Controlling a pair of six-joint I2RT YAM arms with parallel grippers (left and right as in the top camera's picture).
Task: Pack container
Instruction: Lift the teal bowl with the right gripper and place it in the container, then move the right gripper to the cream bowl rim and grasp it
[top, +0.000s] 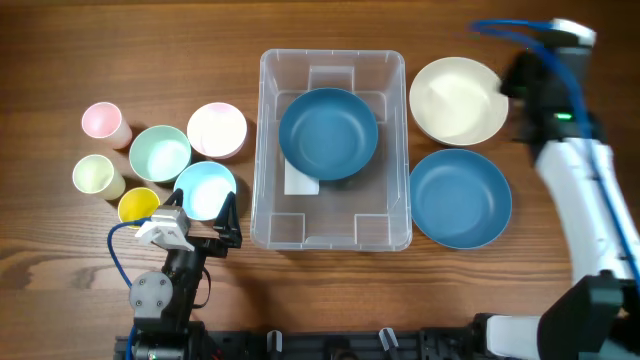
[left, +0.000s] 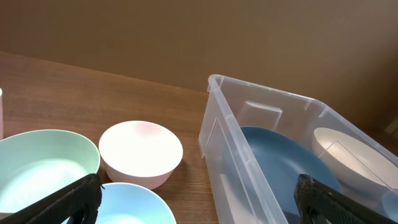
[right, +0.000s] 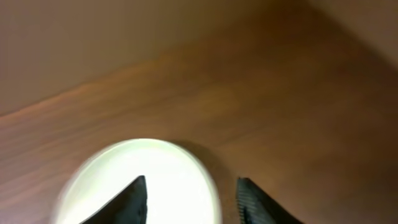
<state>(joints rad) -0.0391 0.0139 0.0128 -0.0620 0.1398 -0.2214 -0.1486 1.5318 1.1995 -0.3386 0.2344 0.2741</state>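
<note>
The clear container (top: 330, 228) stands mid-table with one dark blue bowl (top: 328, 132) inside it. A second dark blue bowl (top: 460, 198) and a large cream bowl (top: 458, 100) sit to its right. My right gripper (top: 508, 82) is open over the cream bowl's right rim. In the right wrist view its fingers (right: 189, 199) straddle that rim (right: 124, 180). My left gripper (top: 205, 215) is open and empty at the front left, over a light blue bowl (top: 206, 190). The left wrist view shows the container wall (left: 217, 137) beyond its fingers (left: 199, 208).
Left of the container are a pink-white bowl (top: 217, 130), a mint bowl (top: 160, 153), a pink cup (top: 103, 122), a pale green cup (top: 96, 175) and a yellow cup (top: 138, 206). The table's front edge is out of view.
</note>
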